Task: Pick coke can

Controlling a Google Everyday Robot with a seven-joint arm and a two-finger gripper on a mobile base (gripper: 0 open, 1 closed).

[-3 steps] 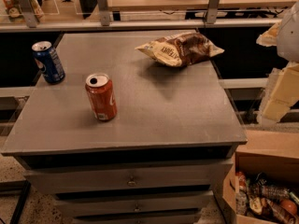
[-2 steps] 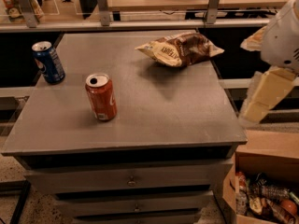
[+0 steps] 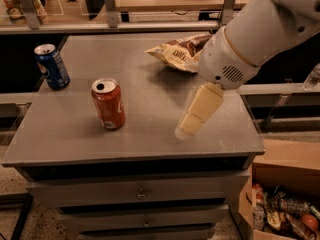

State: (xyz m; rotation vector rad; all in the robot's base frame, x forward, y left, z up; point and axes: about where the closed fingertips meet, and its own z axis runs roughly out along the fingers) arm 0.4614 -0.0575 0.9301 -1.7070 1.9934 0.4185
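The coke can (image 3: 108, 104) is red-orange with a silver top and white lettering. It stands upright on the grey cabinet top (image 3: 150, 144), left of centre. My gripper (image 3: 187, 125) hangs at the end of the white arm (image 3: 255, 34) that reaches in from the upper right. It is above the right-middle of the cabinet top, pointing down and to the left. It is well to the right of the coke can and apart from it, holding nothing that I can see.
A blue can (image 3: 51, 66) stands upright at the back left of the cabinet top. A crumpled chip bag (image 3: 175, 53) lies at the back centre, partly behind the arm. A cardboard box (image 3: 282, 204) of snacks stands on the floor at the lower right. Drawers (image 3: 140, 194) are below.
The arm has swung in from the right edge of the view to over the cabinet top, bringing the gripper leftward towards the coke can. The cans and the bag have not moved.
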